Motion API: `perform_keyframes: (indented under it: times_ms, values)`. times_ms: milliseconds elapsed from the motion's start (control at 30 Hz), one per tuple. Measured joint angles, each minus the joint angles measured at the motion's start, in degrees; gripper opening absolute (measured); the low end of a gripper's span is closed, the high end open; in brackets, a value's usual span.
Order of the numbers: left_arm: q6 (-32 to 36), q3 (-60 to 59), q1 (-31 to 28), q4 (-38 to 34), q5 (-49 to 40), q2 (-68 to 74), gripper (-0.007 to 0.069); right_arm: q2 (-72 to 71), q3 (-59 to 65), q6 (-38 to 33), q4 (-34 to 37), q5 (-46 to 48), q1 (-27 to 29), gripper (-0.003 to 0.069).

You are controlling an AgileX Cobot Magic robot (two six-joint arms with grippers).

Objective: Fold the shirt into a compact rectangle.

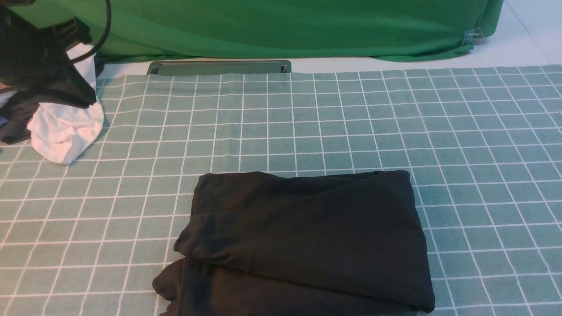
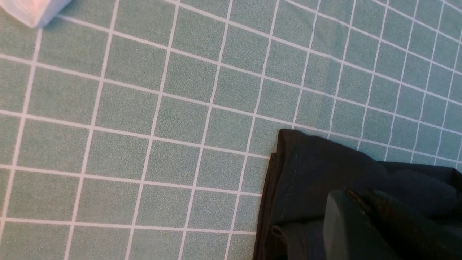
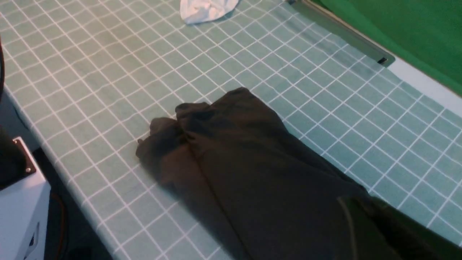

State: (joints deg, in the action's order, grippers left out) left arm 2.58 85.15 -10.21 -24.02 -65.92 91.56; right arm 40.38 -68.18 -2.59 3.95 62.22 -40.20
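Note:
The black shirt [image 1: 307, 237] lies folded into a rough rectangle on the checked green cloth, near the front edge. Its left end is uneven, with a lower layer sticking out. Only my left gripper shows in the front view. In the left wrist view my left gripper [image 2: 355, 196] hovers to the left of the shirt [image 2: 310, 169], fingers pressed together and holding nothing. In the right wrist view my right gripper [image 3: 355, 203] hangs over the shirt [image 3: 245, 155] at its other end, also shut and empty. No logo or label is visible.
A crumpled white garment [image 1: 66, 127] sits at the far left under my black left gripper [image 1: 44, 61] with a cable. A grey bar [image 1: 219, 67] and a green backdrop [image 1: 285, 26] line the back. A white box [image 3: 18, 209] stands off the table's front edge.

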Motion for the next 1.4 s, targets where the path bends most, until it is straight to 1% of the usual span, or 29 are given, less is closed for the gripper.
perform_keyframes:
  times_ms: [33, 67, 100, 133, 167, 200, 267, 300, 333, 400, 500, 600, 733, 1000, 1333, 1400]
  values:
    - [0.0, 0.0, 0.0, 0.0, 0.0, 0.0, 0.0016, -3.61, 3.9, 0.0, -0.08, -2.9, 0.0, 0.0031]
    - [0.0, 0.0, 0.0, 0.0, 0.0, 0.0, 0.0016, -4.35, 5.53, 0.0, -0.08, -4.25, 0.0, 0.0031]
    - [0.0, 0.0, 0.0, 0.0, 0.0, 0.0, 0.0016, -10.51, 12.16, 0.0, -0.08, -10.52, 0.0, 0.0031]
    - [0.0, 0.0, 0.0, 0.0, 0.0, 0.0, 0.0016, -13.64, 16.53, -0.05, -0.08, -15.04, 0.0, 0.0031]
    - [0.0, 0.0, 0.0, 0.0, 0.0, 0.0, 0.0016, -14.25, 18.34, -0.05, -0.08, -16.87, 0.0, 0.0031]
    - [0.0, 0.0, 0.0, 0.0, 0.0, 0.0, 0.0016, -18.44, 24.64, -0.12, -0.14, -25.18, 0.0, 0.0031]
    - [0.0, 0.0, 0.0, 0.13, 0.0, 0.0, 0.0016, -22.2, 33.43, -0.19, -0.18, -35.59, 0.0, 0.0031]
    - [0.0, 0.0, 0.0, 0.25, 0.0, 0.0, 0.0016, -23.16, 37.44, -0.24, -0.26, -39.57, 0.0, 0.0031]
    - [0.0, 0.0, 0.0, 0.25, 0.0, 0.0, 0.0016, -23.35, 37.44, -0.24, -0.26, -40.5, 0.0, 0.0031]
    - [0.0, 0.0, 0.0, 0.64, 0.16, 0.0, 0.0016, -24.5, 45.99, -0.24, -0.31, -51.23, 0.0, 0.0031]
    - [0.0, 0.0, 0.0, 1.5, 0.98, 0.0, 0.0016, -24.68, 50.5, -0.24, -0.31, -57.81, 0.0, 0.0031]
    - [0.0, 0.0, 0.0, 2.73, 1.38, 0.0, 0.0016, -24.75, 51.62, -0.24, -0.31, -59.65, 0.0, 0.0032]
    - [0.0, 0.0, 0.0, 2.97, 1.57, 0.0, 0.0016, -24.75, 51.65, -0.27, -0.31, -59.87, 0.0, 0.0032]
    - [0.0, 0.0, 0.0, 2.45, 1.57, 0.0, 0.0016, -24.75, 51.65, -0.25, -0.31, -60.26, 0.0, 0.0089]
    - [0.4, 0.0, 0.0, 2.34, 1.57, 0.0, 0.0016, -24.75, 51.65, -0.25, -0.25, -60.61, 0.0, 0.0111]
    - [-1.07, 0.0, 0.0, 1.94, 1.84, 0.0, 0.0016, -24.77, 51.65, -0.25, -0.25, -60.61, 0.0, 0.0115]
